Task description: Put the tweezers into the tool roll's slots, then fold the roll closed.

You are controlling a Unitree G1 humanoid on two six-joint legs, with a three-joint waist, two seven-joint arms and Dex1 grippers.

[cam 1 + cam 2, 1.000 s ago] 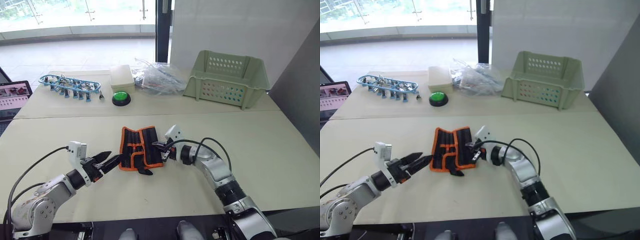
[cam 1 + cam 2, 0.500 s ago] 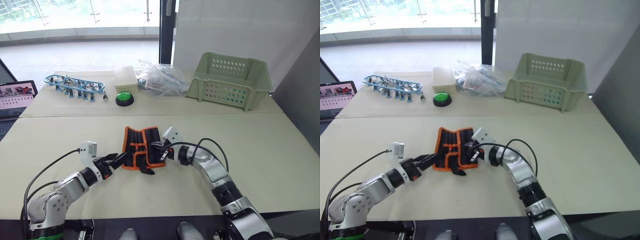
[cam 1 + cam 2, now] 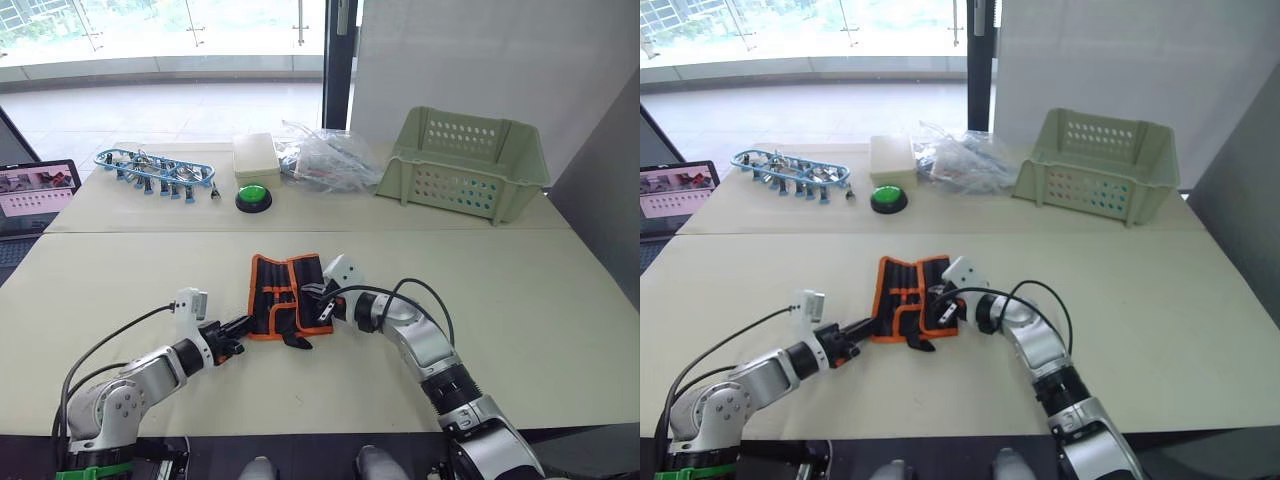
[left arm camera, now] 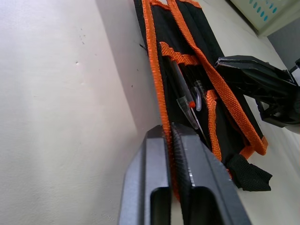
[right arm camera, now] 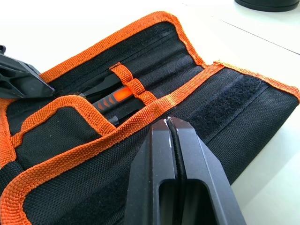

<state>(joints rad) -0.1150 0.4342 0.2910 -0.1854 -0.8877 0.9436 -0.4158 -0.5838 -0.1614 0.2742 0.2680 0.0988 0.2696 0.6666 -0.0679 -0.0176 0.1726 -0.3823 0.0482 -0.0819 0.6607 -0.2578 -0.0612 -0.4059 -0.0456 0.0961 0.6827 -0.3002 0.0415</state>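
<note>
The tool roll [image 3: 288, 296] is lying partly folded at the centre of the frame on the pale table [image 3: 560, 330], in the head views. From there, the tools inside it are too small to make out. The left wrist view is showing slim tweezers [image 4: 185, 96] sitting in the slots [image 4: 174, 70]; their lower ends are hidden under fabric. The left gripper [image 4: 169, 127] is pinching the roll's orange edge trim with its fingers closed. The right gripper [image 5: 169, 123] is holding its closed fingers over the black fabric of the right-hand flap, though whether fabric is caught between them is unclear. Across the upper frame are sitting a blue-framed rack [image 3: 155, 170], a green button [image 3: 254, 195] and a pale green basket [image 3: 465, 160].
</note>
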